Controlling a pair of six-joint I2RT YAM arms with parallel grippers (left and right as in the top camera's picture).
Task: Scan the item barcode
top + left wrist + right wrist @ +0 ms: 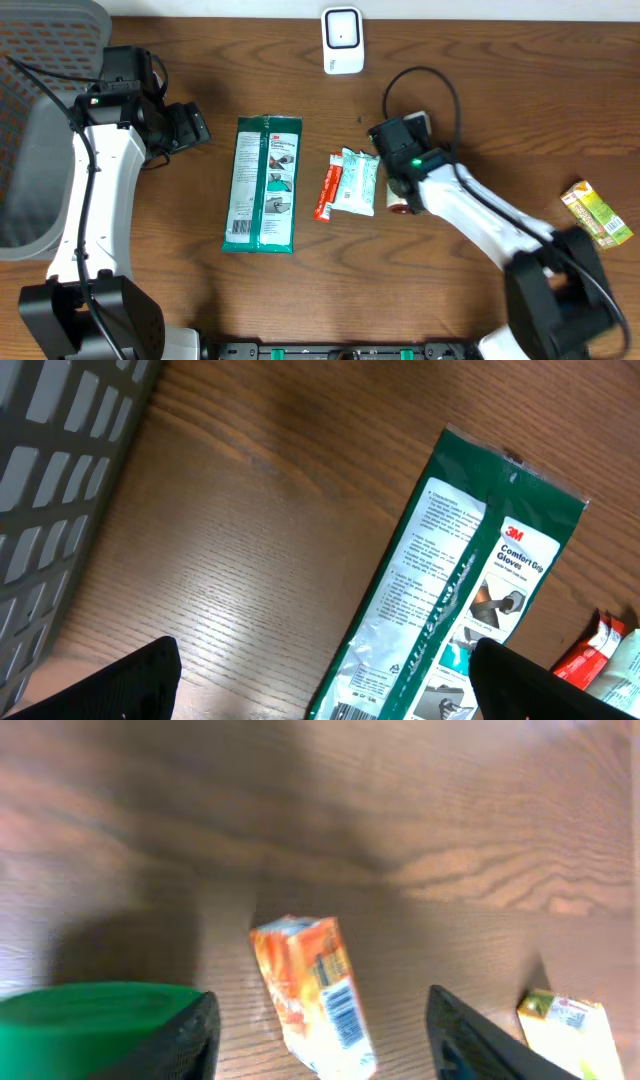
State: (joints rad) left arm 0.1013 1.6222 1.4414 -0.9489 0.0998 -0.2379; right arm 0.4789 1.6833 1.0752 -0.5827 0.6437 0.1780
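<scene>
An orange packet (315,995) lies on the wood table with its barcode (343,1003) facing up. My right gripper (322,1020) stands open around it, and neither finger touches it. From overhead the red end of a can shows under the right gripper (398,190). The white scanner (342,40) stands at the table's far edge. My left gripper (325,675) is wide open above bare wood, with nothing between its fingers; its right finger (530,685) overlaps a green glove pack (460,600).
The green glove pack (262,185) lies left of centre. A red packet (326,188) and a teal-white packet (358,182) lie beside it. A yellow-green box (596,212) sits at the right. A grey basket (40,130) stands at the left edge.
</scene>
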